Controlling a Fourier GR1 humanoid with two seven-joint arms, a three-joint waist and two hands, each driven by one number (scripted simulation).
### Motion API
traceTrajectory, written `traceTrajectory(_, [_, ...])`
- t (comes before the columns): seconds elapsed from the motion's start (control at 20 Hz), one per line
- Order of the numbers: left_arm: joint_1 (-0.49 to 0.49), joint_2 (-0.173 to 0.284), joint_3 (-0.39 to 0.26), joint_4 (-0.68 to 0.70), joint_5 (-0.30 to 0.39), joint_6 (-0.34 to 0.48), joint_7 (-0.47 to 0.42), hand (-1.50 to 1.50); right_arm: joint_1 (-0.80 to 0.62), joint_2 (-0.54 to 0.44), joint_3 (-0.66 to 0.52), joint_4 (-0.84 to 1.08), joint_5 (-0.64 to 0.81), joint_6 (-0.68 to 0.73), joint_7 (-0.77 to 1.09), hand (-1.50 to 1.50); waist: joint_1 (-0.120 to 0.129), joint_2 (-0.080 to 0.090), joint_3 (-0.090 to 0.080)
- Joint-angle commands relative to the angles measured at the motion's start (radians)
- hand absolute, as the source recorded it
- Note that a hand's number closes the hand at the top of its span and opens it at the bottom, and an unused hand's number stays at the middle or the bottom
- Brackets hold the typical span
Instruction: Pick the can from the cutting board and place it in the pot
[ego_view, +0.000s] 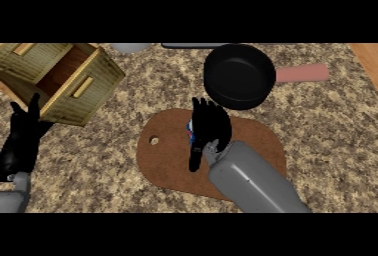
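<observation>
Our right hand (209, 126) sits over the cutting board (166, 160), fingers over the can (190, 131), which is mostly hidden and still at board level. Black pot (238, 75) lies just beyond the board, pink handle right. Left hand (22, 140) rests open, well left of board.

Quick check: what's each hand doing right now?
Left hand: open, fingers up, resting at the view's left edge, holding nothing.
Right hand: over the can on the cutting board; whether its fingers have closed on it cannot be told.
</observation>
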Motion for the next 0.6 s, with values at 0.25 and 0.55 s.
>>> traceTrajectory(0.25, [0.018,-0.042,-0.026,0.047,-0.023,-0.022,0.055,0.00,-0.003,0.009,0.008,0.072,-0.036,-0.037,0.016,1.50,0.004,0.013,-0.017])
traceTrajectory(0.55, [0.021,-0.056,0.012,0.108,-0.003,-0.036,0.001,0.00,0.022,0.006,0.066,0.043,0.130,-0.065,-0.067,1.50,-0.011,0.012,-0.017])
